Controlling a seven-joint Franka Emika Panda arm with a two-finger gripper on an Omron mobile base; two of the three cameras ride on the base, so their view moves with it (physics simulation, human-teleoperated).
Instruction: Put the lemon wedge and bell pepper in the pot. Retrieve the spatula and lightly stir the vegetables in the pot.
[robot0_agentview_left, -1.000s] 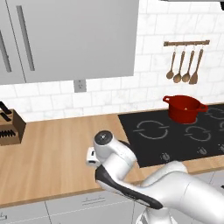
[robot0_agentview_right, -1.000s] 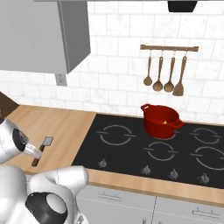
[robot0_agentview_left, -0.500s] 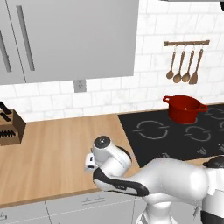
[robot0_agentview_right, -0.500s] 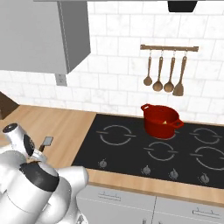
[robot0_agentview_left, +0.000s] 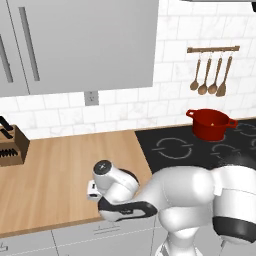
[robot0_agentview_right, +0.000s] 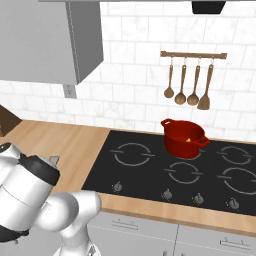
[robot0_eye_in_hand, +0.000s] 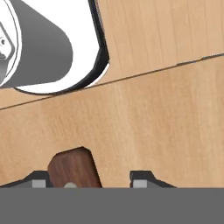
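Fingers (robot0_eye_in_hand: 89, 183) appear at the bottom edge of the hand view as two small dark tips standing apart over the wooden bench (robot0_eye_in_hand: 166, 127). The rounded dark-brown end of the spatula (robot0_eye_in_hand: 73, 168) handle rises between them, lying against the left tip with a clear gap to the right tip. Whether the fingers are pressing on the handle cannot be told from the pictures.

In the left base view the arm folds low across the lower half of the frame, with its hand at the front edge of the bench (robot0_agentview_left: 50, 185), lower left of centre. The grey blade of the spatula (robot0_agentview_left: 93, 189) shows just left of the hand, lying on the wood.

The pot (robot0_agentview_left: 210, 125) stands on the black cooktop (robot0_agentview_left: 170, 147) at the right of the left base view, well apart from the hand. In the right base view the pot (robot0_agentview_right: 184, 138) sits right of centre on the cooktop (robot0_agentview_right: 150, 170), and a tiny pale-yellow piece, the lemon wedge (robot0_agentview_right: 188, 140), shows inside it near the right wall. The bell pepper cannot be made out inside the pot.

Wooden utensils (robot0_agentview_right: 189, 87) hang from a rail on the tiled wall above the pot. A knife block (robot0_agentview_left: 11, 145) stands at the left edge of the left base view.
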